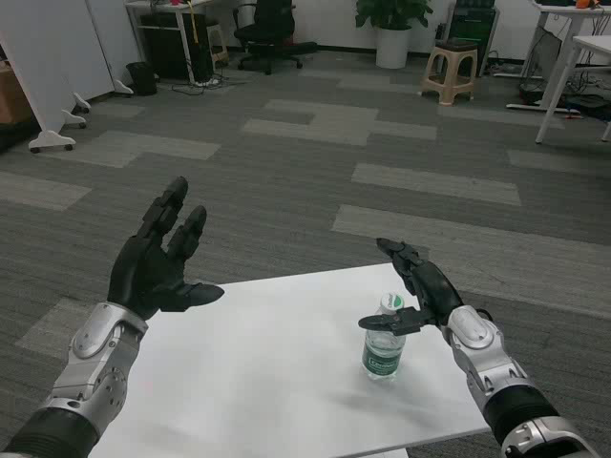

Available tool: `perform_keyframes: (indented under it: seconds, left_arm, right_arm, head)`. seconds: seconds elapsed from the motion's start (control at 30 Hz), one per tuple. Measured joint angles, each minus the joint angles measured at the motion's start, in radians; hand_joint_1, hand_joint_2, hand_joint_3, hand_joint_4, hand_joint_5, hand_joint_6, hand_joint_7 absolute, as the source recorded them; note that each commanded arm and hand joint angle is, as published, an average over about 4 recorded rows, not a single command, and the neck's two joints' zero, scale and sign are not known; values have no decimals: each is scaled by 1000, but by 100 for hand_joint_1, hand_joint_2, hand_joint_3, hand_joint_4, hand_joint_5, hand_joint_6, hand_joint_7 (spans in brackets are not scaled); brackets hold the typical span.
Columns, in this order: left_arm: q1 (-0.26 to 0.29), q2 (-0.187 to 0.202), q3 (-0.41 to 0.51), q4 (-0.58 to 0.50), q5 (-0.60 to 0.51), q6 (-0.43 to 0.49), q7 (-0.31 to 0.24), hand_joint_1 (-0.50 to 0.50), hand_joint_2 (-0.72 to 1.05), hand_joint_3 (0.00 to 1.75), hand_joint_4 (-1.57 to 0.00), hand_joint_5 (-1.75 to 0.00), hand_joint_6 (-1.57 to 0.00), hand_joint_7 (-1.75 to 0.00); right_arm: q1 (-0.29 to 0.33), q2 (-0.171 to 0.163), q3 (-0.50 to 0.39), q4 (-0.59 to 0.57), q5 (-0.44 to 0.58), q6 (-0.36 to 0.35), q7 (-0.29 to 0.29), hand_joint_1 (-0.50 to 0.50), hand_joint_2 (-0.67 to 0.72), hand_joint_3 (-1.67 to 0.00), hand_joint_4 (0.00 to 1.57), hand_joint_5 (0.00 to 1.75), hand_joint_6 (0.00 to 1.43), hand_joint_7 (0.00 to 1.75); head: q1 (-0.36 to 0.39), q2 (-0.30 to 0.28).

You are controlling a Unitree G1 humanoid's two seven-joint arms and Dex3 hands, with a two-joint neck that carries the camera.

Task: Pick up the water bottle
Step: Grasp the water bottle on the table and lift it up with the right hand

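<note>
Standing upright on the white surface [258, 372], the water bottle [384, 345] is being approached by the right robot hand [420, 286], fingers spread; closing squarely around its body is advised.

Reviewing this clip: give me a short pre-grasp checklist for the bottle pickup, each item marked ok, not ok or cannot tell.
1. Water bottle upright on the white table: ok.
2. Right hand open, fingers apart: ok.
3. Right hand beside the bottle's cap, thumb reaching across it: ok.
4. Fingers wrapped around the bottle body: not ok, no grasp yet.
5. Left hand open, raised, away from the bottle: ok.
6. Thumb touching the cap: cannot tell.
</note>
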Motion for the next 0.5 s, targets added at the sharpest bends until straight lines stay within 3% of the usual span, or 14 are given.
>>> perform_keyframes:
  seconds: [0.2, 0.5]
  left_arm:
    - [0, 0, -1, 1, 0, 0, 0, -50, 25, 9, 0, 0, 0, 0]
    - [0, 1, 0, 1, 0, 0, 0, -50, 25, 9, 0, 0, 0, 0]
  right_arm:
    - [-12, 16, -37, -195, 20, -15, 13, -46, 47, 0, 0, 0, 3, 7]
    - [-28, 18, -43, -216, 27, -22, 14, -46, 47, 0, 0, 0, 3, 7]
  head:
    - [2, 6]
    - [2, 6]
